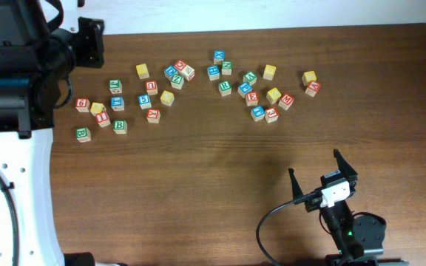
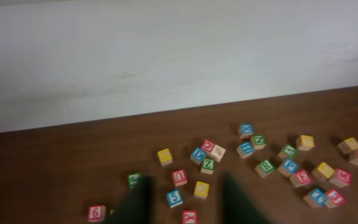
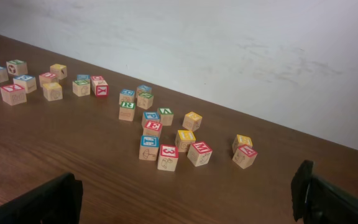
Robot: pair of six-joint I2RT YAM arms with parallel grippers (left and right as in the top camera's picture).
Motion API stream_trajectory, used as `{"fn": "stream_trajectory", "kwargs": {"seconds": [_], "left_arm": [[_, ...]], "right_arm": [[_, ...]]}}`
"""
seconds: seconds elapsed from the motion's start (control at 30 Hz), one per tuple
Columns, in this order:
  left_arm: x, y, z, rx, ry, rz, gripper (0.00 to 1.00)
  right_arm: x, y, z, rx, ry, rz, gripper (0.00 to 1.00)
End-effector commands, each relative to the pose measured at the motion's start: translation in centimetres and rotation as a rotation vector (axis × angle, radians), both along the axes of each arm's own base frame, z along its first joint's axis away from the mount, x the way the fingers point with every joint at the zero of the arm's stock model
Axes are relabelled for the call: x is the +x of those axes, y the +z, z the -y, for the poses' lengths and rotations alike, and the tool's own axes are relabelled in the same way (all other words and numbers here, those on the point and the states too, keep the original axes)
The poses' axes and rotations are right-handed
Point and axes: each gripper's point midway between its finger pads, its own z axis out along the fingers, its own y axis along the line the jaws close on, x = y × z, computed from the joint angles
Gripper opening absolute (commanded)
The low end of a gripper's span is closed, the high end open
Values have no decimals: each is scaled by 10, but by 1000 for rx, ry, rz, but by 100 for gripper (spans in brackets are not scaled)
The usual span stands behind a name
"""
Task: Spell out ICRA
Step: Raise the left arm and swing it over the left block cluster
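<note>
Wooden letter cubes lie scattered across the far half of the brown table [image 1: 198, 185]. A red-lettered cube that looks like an I [image 1: 102, 117] sits in the left cluster. The green R [image 1: 225, 87] [image 2: 266, 166] [image 3: 127, 106] lies mid-table, and the red A [image 1: 313, 87] [image 3: 245, 152] at the far right. Several yellow-faced cubes, such as one at centre left [image 1: 167, 97] [image 2: 201, 189], show no readable letter. My left gripper [image 2: 187, 202] hovers high, its blurred fingers [image 2: 135, 202] partly drawn in, a gap between them, holding nothing. My right gripper [image 1: 324, 177] [image 3: 185, 199] stands wide open over bare wood.
Other cubes with numbers and letters, such as a red 6 [image 1: 82, 104] [image 2: 96, 213], a blue 5 [image 2: 174, 198] and a red 3 [image 3: 168, 157], lie mixed among them. The left arm [image 1: 13, 96] fills the overhead's left side. A white wall [image 2: 179, 62] backs the table.
</note>
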Motion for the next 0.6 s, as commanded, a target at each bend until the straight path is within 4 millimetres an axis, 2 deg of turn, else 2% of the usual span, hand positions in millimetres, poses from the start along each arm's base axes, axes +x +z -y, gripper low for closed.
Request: {"fn": "stream_trajectory", "kwargs": {"seconds": [0.0, 0.3, 0.57], "left_arm": [[-4, 8, -18, 49, 94, 15, 0], [-8, -4, -21, 20, 132, -38, 0], [1, -31, -21, 27, 130, -124, 0]], "right_arm": [[-1, -2, -4, 4, 18, -4, 98], [-1, -2, -3, 4, 18, -4, 98], [-1, -2, -3, 4, 18, -4, 98]]}}
